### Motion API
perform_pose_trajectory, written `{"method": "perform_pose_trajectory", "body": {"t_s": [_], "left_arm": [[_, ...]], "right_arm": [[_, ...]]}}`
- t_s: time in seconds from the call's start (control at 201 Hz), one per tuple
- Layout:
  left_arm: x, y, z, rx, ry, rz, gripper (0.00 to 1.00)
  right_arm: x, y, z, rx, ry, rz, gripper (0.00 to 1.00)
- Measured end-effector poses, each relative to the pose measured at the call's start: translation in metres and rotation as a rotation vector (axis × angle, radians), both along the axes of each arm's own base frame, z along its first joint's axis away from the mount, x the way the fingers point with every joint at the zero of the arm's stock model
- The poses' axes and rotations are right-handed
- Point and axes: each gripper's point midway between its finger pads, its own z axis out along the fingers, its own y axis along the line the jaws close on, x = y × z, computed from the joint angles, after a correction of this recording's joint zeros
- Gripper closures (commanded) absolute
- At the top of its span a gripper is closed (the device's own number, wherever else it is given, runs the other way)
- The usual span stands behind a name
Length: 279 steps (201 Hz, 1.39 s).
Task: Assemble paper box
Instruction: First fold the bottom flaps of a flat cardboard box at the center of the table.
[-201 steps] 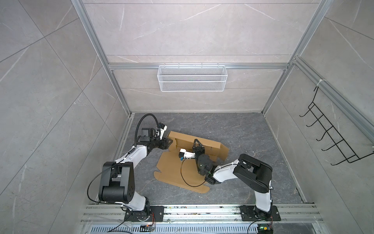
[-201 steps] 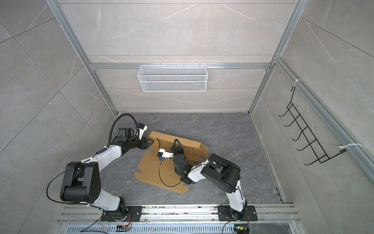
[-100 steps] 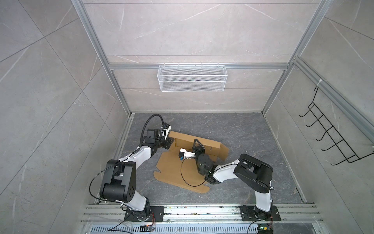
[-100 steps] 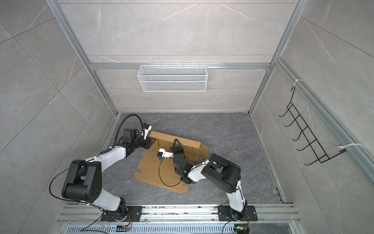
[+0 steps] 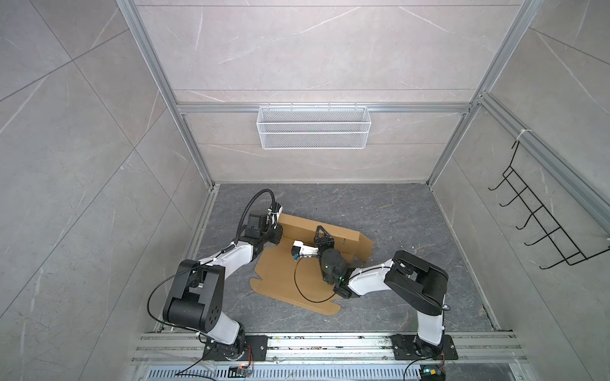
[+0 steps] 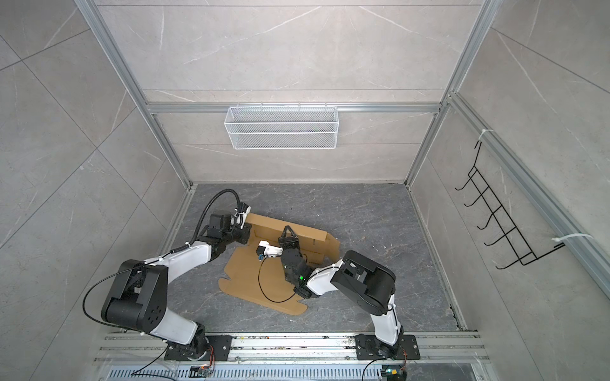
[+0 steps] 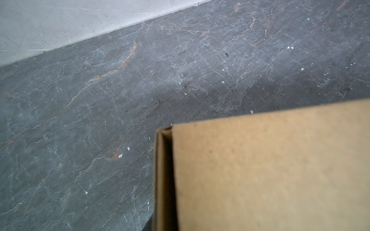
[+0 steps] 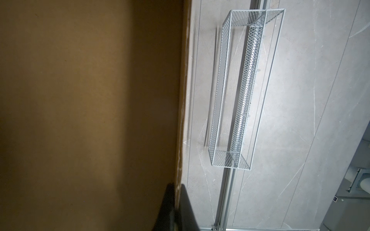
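Note:
The paper box (image 5: 280, 280) (image 6: 247, 280) is a brown cardboard sheet lying on the dark floor with its far wall folded upright. My right gripper (image 5: 321, 230) (image 6: 288, 230) is shut on that wall's top edge. In the right wrist view its dark fingers (image 8: 166, 208) pinch the cardboard (image 8: 80, 100) edge. My left gripper (image 5: 279, 231) (image 6: 247, 229) sits at the wall's left end. In the left wrist view the folded wall end (image 7: 260, 170) runs into the jaws. One dark finger (image 7: 149, 227) lies tight against it; the other is hidden.
A white wire mesh basket (image 5: 313, 127) (image 8: 240, 90) hangs on the back wall. A black hook rack (image 5: 544, 224) is on the right wall. The right arm's black cable (image 5: 303, 290) loops over the flat sheet. Metal rails (image 5: 313, 343) run along the front.
My left arm has swung right to the raised wall's left end, and its jaws have closed in on the cardboard. The right arm has kept its grip and place.

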Motion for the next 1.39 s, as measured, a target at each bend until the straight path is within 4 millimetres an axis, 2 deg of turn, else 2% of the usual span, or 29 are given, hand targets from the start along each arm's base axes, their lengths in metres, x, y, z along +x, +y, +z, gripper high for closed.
{"method": "perform_pose_trajectory", "body": {"t_s": [0.204, 0.294, 0.383, 0.542, 0.647, 0.836, 0.935, 1.125, 1.204, 1.294, 1.388], "left_arm": [[-0.003, 0.002, 0.0, 0.002, -0.019, 0.006, 0.89], [-0.007, 0.001, 0.001, 0.003, -0.026, -0.004, 0.89], [-0.012, -0.003, 0.001, 0.007, -0.033, -0.034, 0.9], [-0.014, -0.006, 0.001, 0.013, -0.041, -0.059, 0.91], [-0.014, -0.008, 0.002, 0.008, -0.043, -0.072, 0.91], [-0.014, -0.01, 0.003, 0.008, -0.046, -0.078, 0.92], [-0.014, -0.01, 0.003, 0.008, -0.049, -0.078, 0.91], [-0.013, -0.015, 0.007, 0.006, -0.084, -0.082, 0.9], [-0.011, -0.016, 0.009, 0.007, -0.1, -0.08, 0.9], [-0.01, -0.019, 0.013, 0.004, -0.119, -0.083, 0.9], [-0.008, -0.021, 0.014, 0.0, -0.129, -0.087, 0.89]], "right_arm": [[-0.002, 0.0, 0.0, 0.043, 0.052, 0.014, 0.81], [-0.007, 0.0, -0.003, 0.069, 0.121, 0.038, 0.65], [-0.016, -0.001, -0.006, 0.092, 0.217, 0.068, 0.55], [-0.036, -0.003, -0.005, 0.204, 0.413, 0.127, 0.47], [-0.05, 0.0, 0.005, 0.293, 0.54, 0.169, 0.43], [-0.075, 0.0, 0.021, 0.457, 0.775, 0.215, 0.4], [-0.081, -0.005, 0.036, 0.584, 0.907, 0.217, 0.4], [-0.065, -0.014, 0.088, 0.867, 1.113, 0.12, 0.42], [-0.056, -0.016, 0.103, 0.962, 1.203, 0.074, 0.42], [-0.048, -0.023, 0.103, 1.034, 1.302, 0.002, 0.41], [-0.045, -0.027, 0.093, 1.061, 1.411, -0.09, 0.41]]}}
